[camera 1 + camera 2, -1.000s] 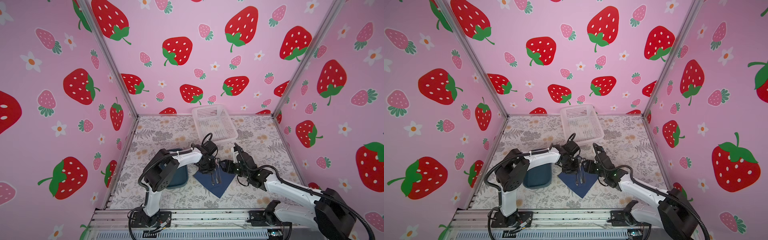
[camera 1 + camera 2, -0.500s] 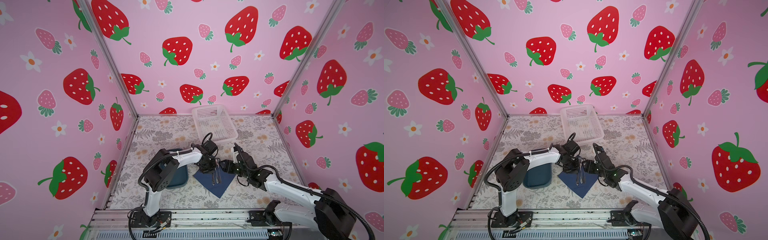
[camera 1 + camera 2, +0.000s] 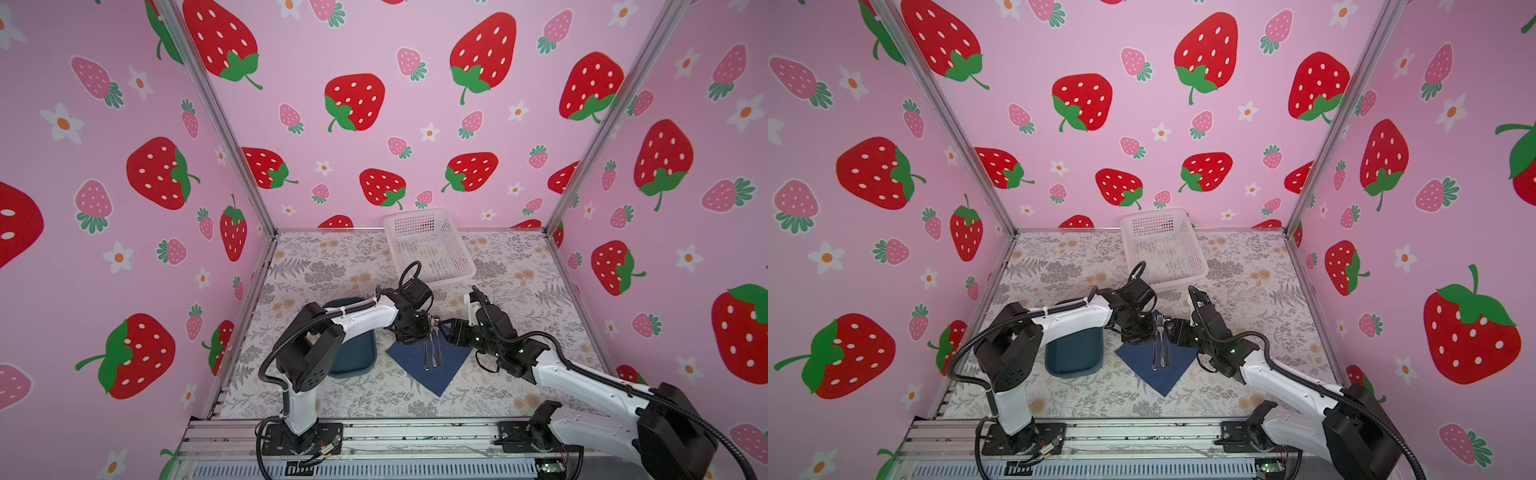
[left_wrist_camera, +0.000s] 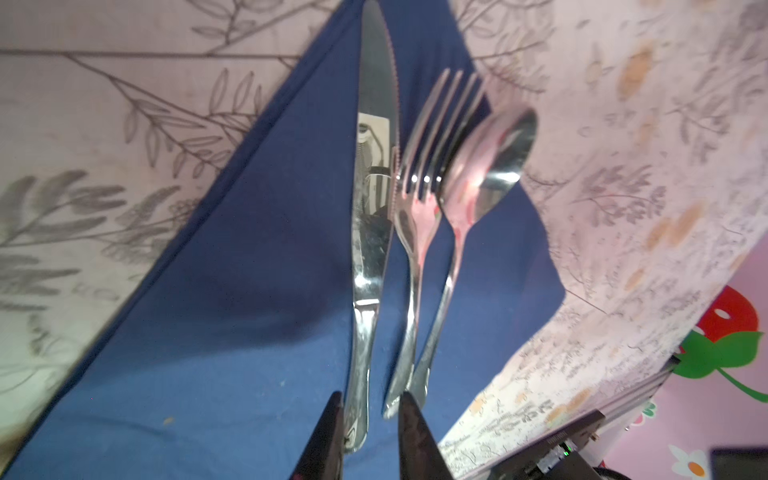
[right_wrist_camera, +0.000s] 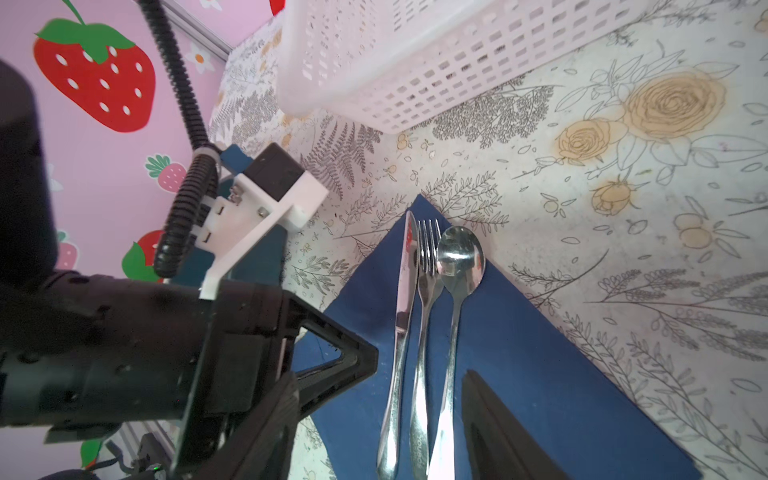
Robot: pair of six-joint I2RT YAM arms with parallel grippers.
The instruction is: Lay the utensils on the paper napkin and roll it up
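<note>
Left arm rose slightly and right arm barely shifted in the last second, utensils [image 3: 432,355] lying on the napkin [image 3: 440,378]
In both top views the left gripper [image 3: 424,331] and right gripper [image 3: 445,328] crouch low, facing across the utensils, bare table [image 3: 332,266] beyond the napkin's edges. Left wrist view: jaws slightly apart, astride the knife [image 4: 374,166] handle. Right wrist view: jaws wide, bracketing knife, fork [image 5: 428,282] and spoon [image 5: 459,257] handles; basket [image 5: 415,62] well clear.
</note>
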